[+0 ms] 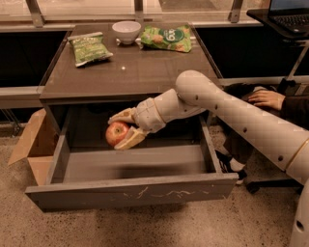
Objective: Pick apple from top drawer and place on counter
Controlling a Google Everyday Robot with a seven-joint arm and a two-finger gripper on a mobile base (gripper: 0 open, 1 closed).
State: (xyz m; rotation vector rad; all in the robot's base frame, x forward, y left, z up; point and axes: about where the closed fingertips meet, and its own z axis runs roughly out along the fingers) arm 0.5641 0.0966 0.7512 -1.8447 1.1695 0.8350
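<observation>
My gripper (pixel 121 129) is shut on the red apple (pixel 116 133), one finger above it and one below. It holds the apple above the floor of the open top drawer (pixel 130 193), near the drawer's back left, just under the counter's front edge. The counter (pixel 140 72) is the brown-grey tabletop above. My white arm reaches in from the right.
On the counter stand a white bowl (pixel 126 31) and two green snack bags (pixel 89 47) (pixel 167 37). A cardboard box (pixel 30 144) sits left of the drawer. A seated person's hand (pixel 265 98) and a laptop (pixel 290 13) are at the right.
</observation>
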